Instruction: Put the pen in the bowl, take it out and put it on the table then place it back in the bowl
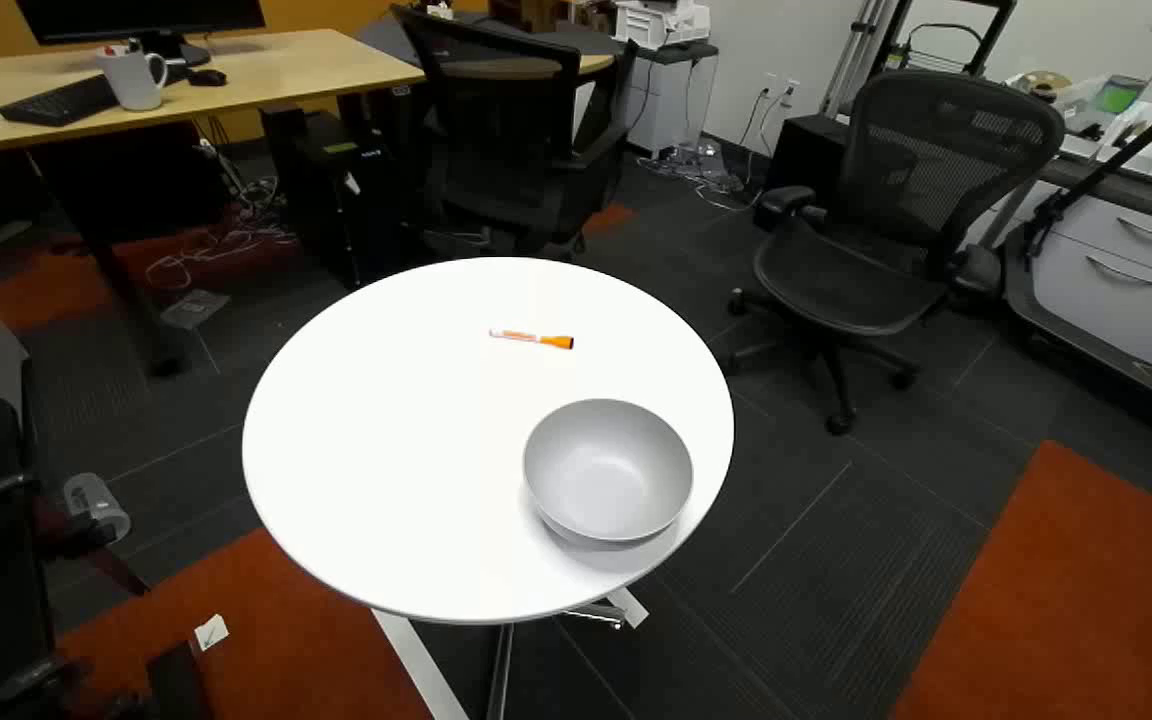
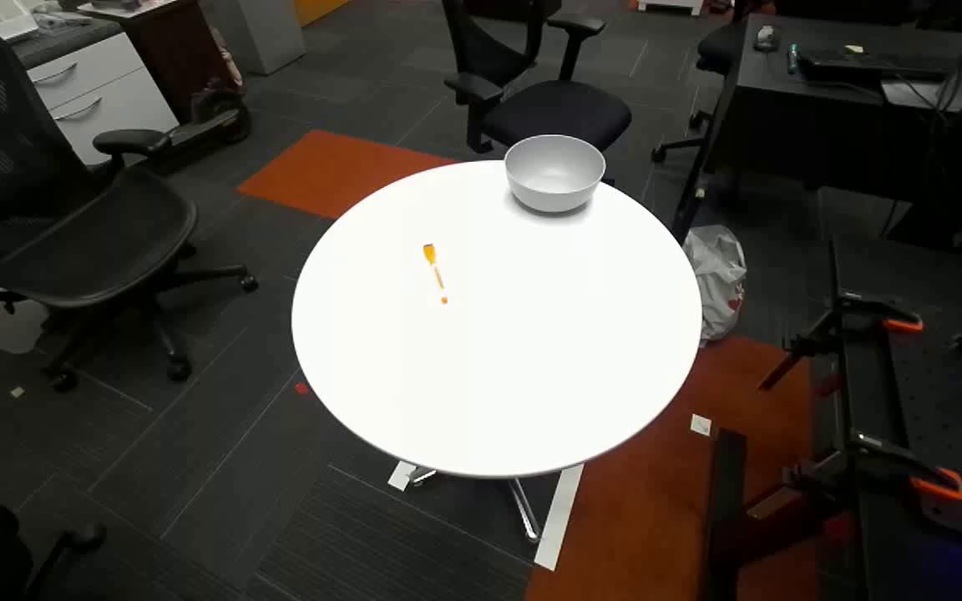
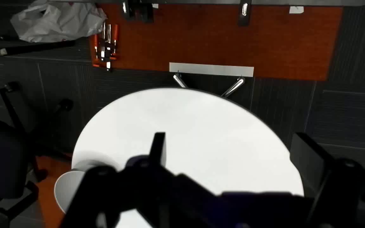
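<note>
An orange-and-white pen lies flat on a round white table, outside the bowl, its dark-tipped orange cap end pointing right in an exterior view. The grey bowl stands upright near the table's edge, well apart from the pen, its smooth inside showing in both exterior views. Seen from the wrist, the robot's gripper hangs with its jaws spread wide, white tabletop showing between its blurred, dark fingers; part of the bowl appears at lower left, partly hidden by the gripper. Black office chairs stand near the table, and a white mug and a keyboard sit on a wooden desk. A plastic bag shows past the table's edge, near orange carpet.
</note>
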You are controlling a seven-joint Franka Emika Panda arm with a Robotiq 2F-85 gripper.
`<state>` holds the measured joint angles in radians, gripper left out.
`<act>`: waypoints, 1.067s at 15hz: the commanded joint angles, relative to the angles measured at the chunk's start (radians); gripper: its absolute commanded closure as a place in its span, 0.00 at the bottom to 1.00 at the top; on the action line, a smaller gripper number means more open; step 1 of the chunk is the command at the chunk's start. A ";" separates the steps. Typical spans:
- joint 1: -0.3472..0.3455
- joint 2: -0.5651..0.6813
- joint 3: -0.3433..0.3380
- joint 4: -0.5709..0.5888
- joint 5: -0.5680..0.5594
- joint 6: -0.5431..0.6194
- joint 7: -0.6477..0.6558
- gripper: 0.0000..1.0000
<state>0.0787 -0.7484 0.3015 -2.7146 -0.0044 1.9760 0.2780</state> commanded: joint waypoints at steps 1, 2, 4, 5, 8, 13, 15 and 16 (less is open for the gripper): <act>0.018 0.004 -0.016 0.002 -0.013 -0.002 0.011 0.00; 0.018 0.004 -0.016 0.002 -0.013 -0.002 0.011 0.00; 0.018 0.004 -0.016 0.002 -0.013 -0.002 0.011 0.00; 0.018 0.004 -0.016 0.002 -0.013 -0.002 0.011 0.00; 0.005 0.028 -0.020 0.017 -0.018 0.015 0.014 0.00; -0.085 0.149 -0.057 0.135 -0.108 0.061 0.026 0.00; -0.127 0.247 -0.077 0.213 -0.145 0.091 0.041 0.00; -0.140 0.298 -0.086 0.251 -0.156 0.112 0.047 0.00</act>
<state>-0.0133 -0.6240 0.2344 -2.5947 -0.1143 2.0513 0.2819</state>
